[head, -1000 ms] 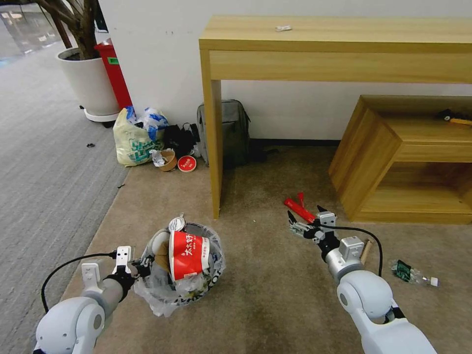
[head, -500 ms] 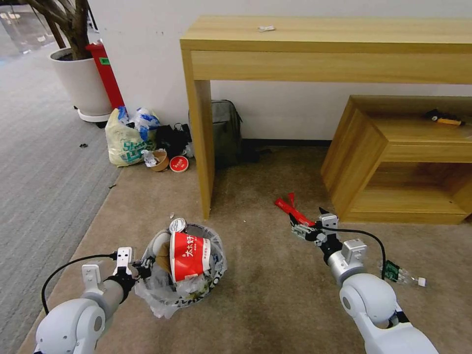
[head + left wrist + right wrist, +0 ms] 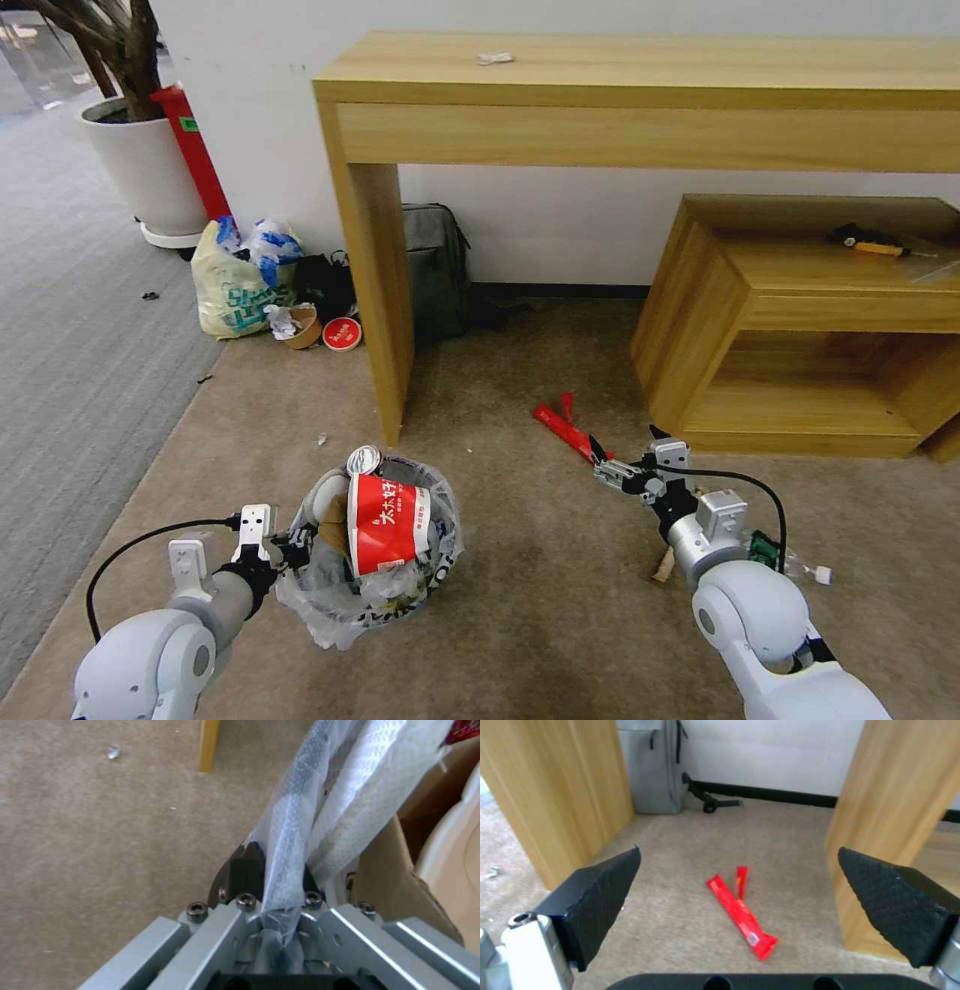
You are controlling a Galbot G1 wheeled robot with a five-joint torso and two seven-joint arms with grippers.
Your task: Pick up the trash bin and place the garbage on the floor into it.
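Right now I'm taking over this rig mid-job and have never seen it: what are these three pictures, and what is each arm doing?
You are looking at a wheeled robot with two arms. The wide picture comes from its head, looking down at the beige carpet. The other two come from cameras on each wrist.

The left gripper is shut on the rim and plastic liner of the trash bin; the left wrist view shows the liner pinched between its fingers. The bin already holds a red paper cup and other litter.

The right gripper is open and holds nothing. It points at a red wrapper lying on the carpet between the tall wooden table's leg and the low wooden shelf unit. Near the right arm lie a small bottle and a brown scrap.
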